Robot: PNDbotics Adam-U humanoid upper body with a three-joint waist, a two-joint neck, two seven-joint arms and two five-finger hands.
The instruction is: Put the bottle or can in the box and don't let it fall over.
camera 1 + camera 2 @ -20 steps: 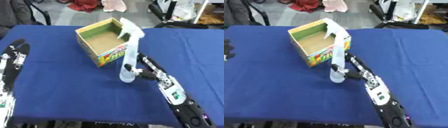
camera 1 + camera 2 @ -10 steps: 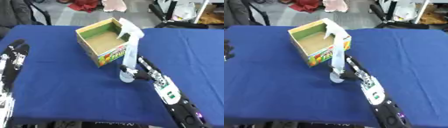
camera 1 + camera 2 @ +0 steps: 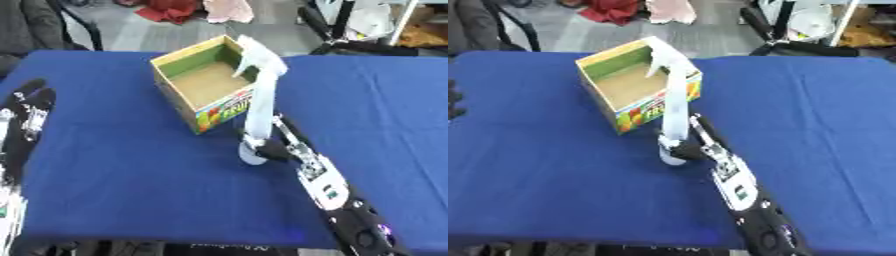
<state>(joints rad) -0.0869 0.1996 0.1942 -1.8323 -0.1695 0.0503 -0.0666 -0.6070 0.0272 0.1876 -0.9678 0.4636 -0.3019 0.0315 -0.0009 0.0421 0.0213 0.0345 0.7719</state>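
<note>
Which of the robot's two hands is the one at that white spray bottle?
The right hand, open around the white spray bottle low down beside the box. The left hand hovers open at the table's left edge, holding nothing.

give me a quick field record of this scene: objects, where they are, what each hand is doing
surface: blue table
box: open cardboard box with a colourful printed side, on the table, nothing visible inside
bottle: tall white spray bottle, upright beside the box, its nozzle pointing towards the box
right hand: right hand open around the bottle's lower part, not yet closed
left hand: left hand open, idle at the left edge, holding nothing
task state: bottle not yet in the box
</note>
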